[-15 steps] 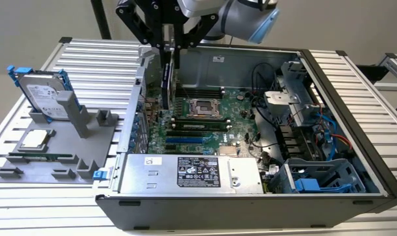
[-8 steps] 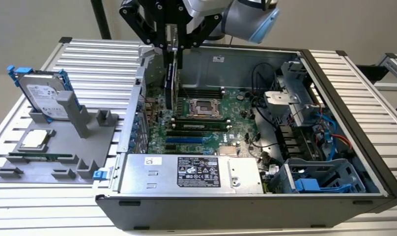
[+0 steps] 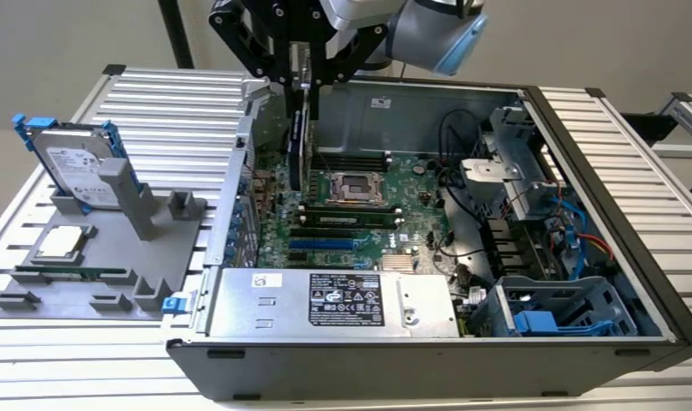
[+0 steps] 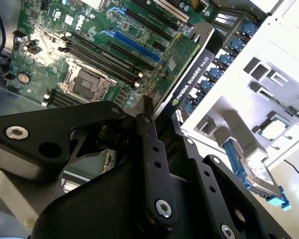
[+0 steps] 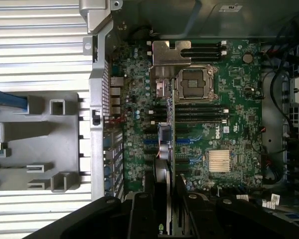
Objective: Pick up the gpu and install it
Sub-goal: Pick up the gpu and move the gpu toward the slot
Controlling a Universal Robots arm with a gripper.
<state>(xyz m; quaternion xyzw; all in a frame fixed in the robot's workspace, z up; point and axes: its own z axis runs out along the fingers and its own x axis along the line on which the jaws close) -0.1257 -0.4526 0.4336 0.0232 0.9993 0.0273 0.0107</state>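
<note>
Jaws: black metal gripper [image 3: 301,80] pinching the card's upper edge.
Card: flat green gpu with black cooler [image 3: 301,145], edge-down inside open grey computer case [image 3: 603,163], over green motherboard [image 3: 375,210].
Room: near the case's port-side wall, clear of its rim.

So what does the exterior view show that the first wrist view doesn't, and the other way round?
Exterior view, not first wrist view: the power supply along the case's near side, and the arm's wrist above the gripper.
First wrist view, not exterior view: the silver bracket at the gpu's far end, seen from above.
Both: the gripper shut on the gpu, which stands on edge over the motherboard inside the open case, beside the processor socket.
</note>
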